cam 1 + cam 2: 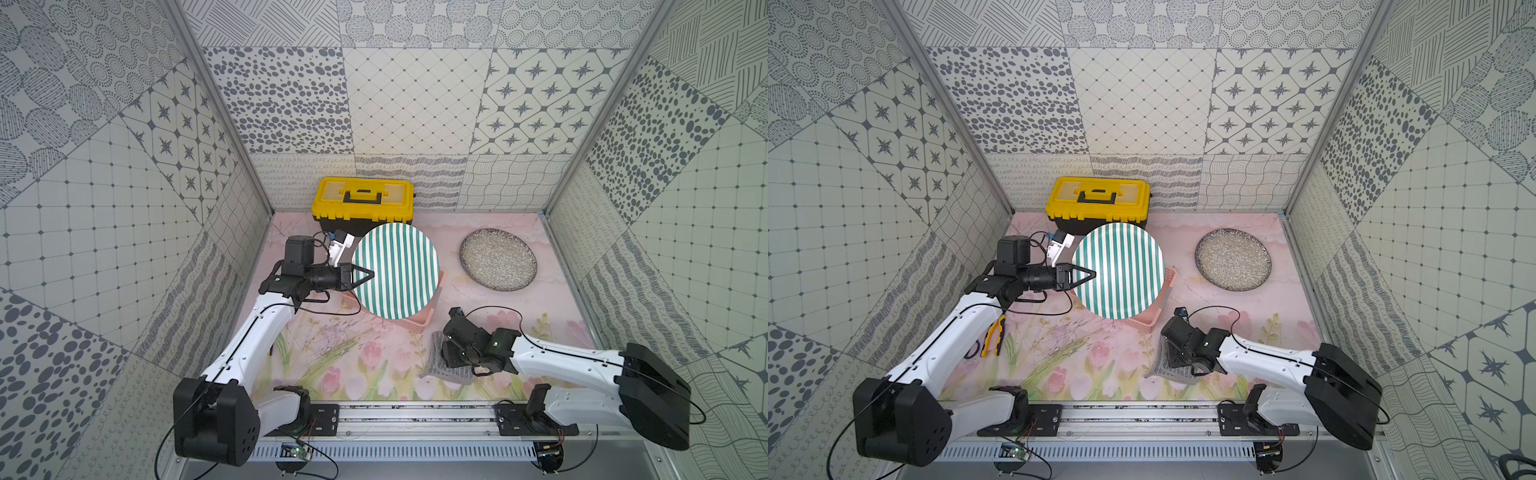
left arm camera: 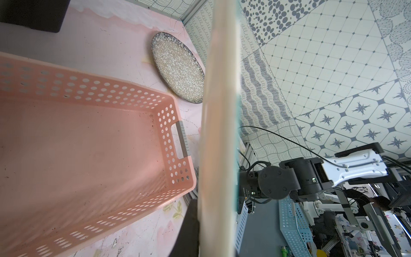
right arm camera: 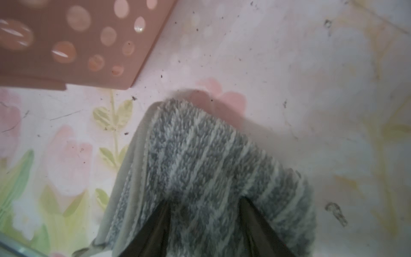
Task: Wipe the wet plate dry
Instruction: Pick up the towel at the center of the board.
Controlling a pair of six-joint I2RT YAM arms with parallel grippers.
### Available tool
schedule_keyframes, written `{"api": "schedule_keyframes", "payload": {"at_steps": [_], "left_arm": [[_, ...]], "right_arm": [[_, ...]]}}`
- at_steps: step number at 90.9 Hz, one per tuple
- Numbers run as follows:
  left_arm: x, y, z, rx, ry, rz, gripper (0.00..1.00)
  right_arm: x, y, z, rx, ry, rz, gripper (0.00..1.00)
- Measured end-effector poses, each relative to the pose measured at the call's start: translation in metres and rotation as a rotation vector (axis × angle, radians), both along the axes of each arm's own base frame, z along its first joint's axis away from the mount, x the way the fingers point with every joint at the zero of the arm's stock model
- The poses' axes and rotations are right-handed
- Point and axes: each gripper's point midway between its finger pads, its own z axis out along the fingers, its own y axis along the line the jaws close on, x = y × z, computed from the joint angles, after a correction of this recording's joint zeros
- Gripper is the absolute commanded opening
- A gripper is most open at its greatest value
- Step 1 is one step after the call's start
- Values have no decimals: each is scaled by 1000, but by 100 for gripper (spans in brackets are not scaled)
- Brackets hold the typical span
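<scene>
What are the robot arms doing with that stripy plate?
They are getting ready to dry it. The left gripper holds the striped plate by its edge, up over the pink basket. The right gripper is down at the table, closing on a grey towel that bunches up between its jaws. The towel and the plate are apart, so no wiping has begun.

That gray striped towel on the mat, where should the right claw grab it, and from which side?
Probably the raised fold of the gray striped towel, taken from above with the jaws across the ridge. The towel lies humped on the floral mat, so the fold offers thickness. The right claw straddles that fold.
</scene>
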Motion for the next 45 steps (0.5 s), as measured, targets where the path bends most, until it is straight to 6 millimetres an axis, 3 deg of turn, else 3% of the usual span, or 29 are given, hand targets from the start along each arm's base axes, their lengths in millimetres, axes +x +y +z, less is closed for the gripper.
{"api": "schedule_keyframes", "payload": {"at_steps": [14,26,32,38,45], "left_arm": [[1,1,-1,5,-1,6,0],[1,1,-1,5,-1,6,0],[1,1,-1,6,-1,7,0],[1,1,-1,5,-1,6,0],[1,1,-1,5,-1,6,0]], "right_arm": [[7,6,-6,-64,-26,-38,0],[10,-1,1,-68,-68,-82,0],[12,-10,14,-55,-109,-100,0],[15,-16,38,-4,-177,-113,0],[22,-20,80,104,-291,-123,0]]}}
